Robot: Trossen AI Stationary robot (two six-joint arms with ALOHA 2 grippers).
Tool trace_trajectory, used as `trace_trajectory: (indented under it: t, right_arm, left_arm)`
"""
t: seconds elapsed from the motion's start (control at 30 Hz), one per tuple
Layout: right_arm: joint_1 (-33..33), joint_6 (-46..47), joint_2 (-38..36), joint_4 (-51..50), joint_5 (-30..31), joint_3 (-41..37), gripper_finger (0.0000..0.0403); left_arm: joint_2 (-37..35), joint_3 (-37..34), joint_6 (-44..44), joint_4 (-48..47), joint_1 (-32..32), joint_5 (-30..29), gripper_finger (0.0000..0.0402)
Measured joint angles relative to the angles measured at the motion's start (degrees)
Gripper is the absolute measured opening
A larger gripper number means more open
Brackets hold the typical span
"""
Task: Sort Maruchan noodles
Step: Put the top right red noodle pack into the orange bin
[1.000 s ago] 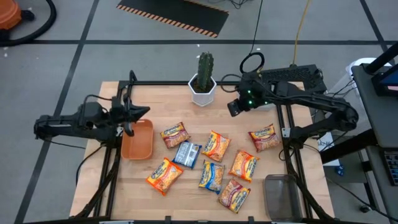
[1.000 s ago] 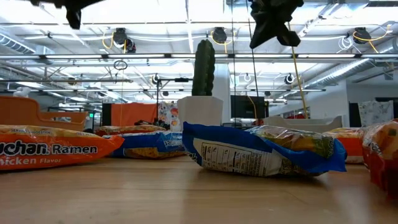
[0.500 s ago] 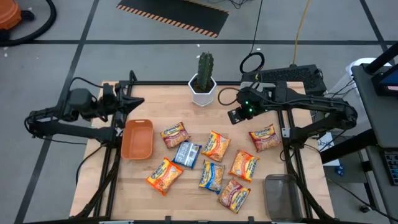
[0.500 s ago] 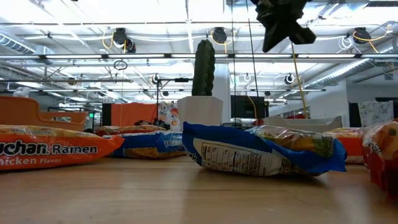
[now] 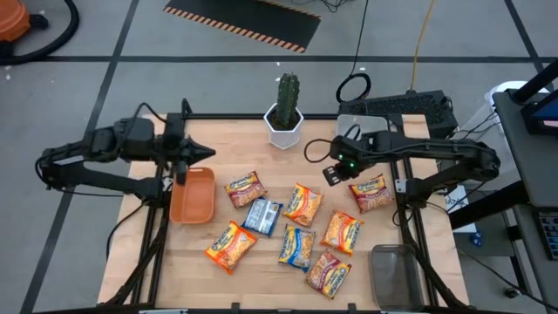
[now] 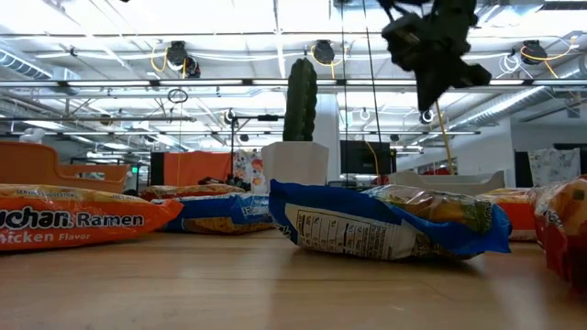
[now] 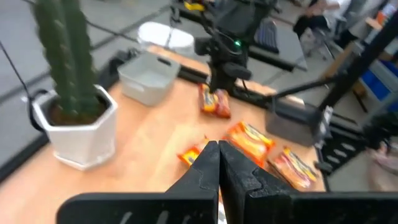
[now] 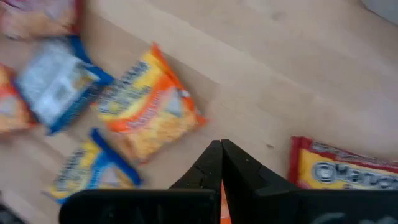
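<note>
My right gripper [image 5: 335, 172] hangs above the bare wooden table [image 5: 218, 277] with its two dark fingers [image 8: 219, 163] pressed together and nothing between them, just beside the red-orange glossy plastic Maruchan noodle packet [image 5: 370, 193] near the table's right edge. My left gripper [image 5: 180, 166] is likewise closed and empty, its fingers [image 7: 214, 167] meeting at a point, poised over the far rim of the orange plastic bin [image 5: 193, 194] on the table's left side. Between the two arms the remaining flat ramen packets [image 5: 302, 203] lie scattered across the middle of the table: orange-yellow ones, red-orange ones and two blue ones [image 5: 261, 215], some touching at their corners (I count eight in all from above, none yet in a bin that I can see). A grey plastic bin [image 5: 394, 273] sits at the near right corner, and a green cactus in a white hexagonal pot [image 5: 285, 114] stands at the far edge. I judge these packets light, crinkly and slippery, with a brittle noodle block inside, so I would open wide and pinch across a short side or the sealed end flap, gently, rather than squeeze the middle.
</note>
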Motion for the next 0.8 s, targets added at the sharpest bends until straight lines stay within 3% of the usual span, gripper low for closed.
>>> trace_trajectory:
  t: [0.23,0.57,0.8]
  right_arm:
    - [0.1,-10.7,0.0,0.7,0.6,-6.2,0.0016]
    - [0.0,-29.0,0.0,1.0,0.7,-13.9,0.0135]
    - [-1.4,-29.7,0.0,3.4,-2.2,-20.4,0.0197]
  left_arm:
    - [1.5,0.0,-2.3,-1.9,-1.0,0.2,0.0001]
    - [3.5,0.0,-6.4,-3.4,-1.3,-2.7,0.0001]
    - [6.0,0.0,-7.7,-3.8,-1.3,-8.4,0.0001]
